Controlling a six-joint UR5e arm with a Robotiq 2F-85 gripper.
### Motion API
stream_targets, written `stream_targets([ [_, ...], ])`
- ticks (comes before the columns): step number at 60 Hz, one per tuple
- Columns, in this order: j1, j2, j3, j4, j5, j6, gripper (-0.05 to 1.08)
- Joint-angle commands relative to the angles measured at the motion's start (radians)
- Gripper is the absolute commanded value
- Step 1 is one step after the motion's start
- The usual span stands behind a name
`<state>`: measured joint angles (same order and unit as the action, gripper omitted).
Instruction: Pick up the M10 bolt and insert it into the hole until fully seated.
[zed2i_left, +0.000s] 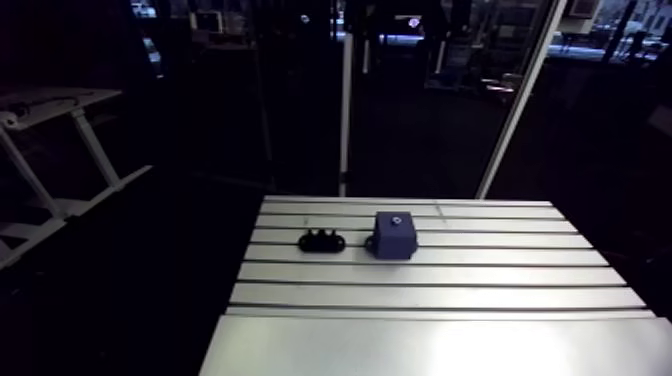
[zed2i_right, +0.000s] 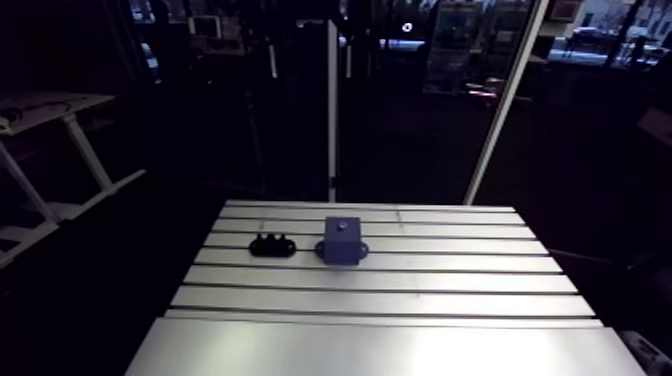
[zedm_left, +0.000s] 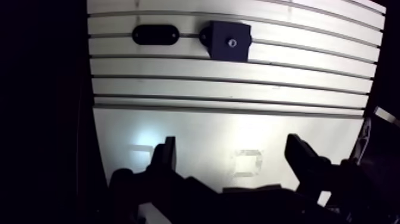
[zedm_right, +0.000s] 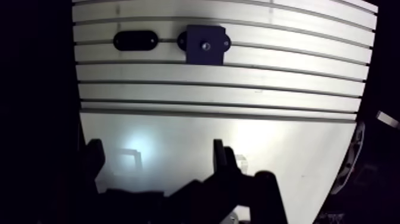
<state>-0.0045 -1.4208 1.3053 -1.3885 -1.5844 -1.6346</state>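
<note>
Only the wrist view shows the gripper (zedm_left: 232, 150). Its two dark fingers (zedm_left: 166, 156) stand wide apart, released, with bare table (zedm_left: 238, 89) between them. Well ahead, on the slotted part, sits a dark blue block (zedm_left: 228, 40) with a small pale round spot at the centre of its top face. Just beside the block lies a black oval holder (zedm_left: 155, 34). Only the arm view shows low knobs rising from it. Whether one of them is the M10 bolt cannot be told.

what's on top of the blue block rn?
The blue block has one small round bolt head mid top face, with a pale glint.
</note>
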Motion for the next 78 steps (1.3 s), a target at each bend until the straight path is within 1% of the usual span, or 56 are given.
stream_targets([
  [1,0.000,-0.043,0.004,-0.014,0.002,0.003,0.01],
  [18,-0.003,-0.042,0.011,-0.014,0.001,-0.001,0.01],
  [29,-0.014,-0.042,0.052,-0.021,-0.004,-0.006,0.01],
  [43,-0.014,-0.045,0.108,-0.094,-0.004,-0.007,0.01],
  [60,-0.013,-0.048,0.108,-0.099,0.002,-0.007,0.01],
  [78,-0.008,-0.048,0.107,-0.099,0.002,-0.007,0.01],
])
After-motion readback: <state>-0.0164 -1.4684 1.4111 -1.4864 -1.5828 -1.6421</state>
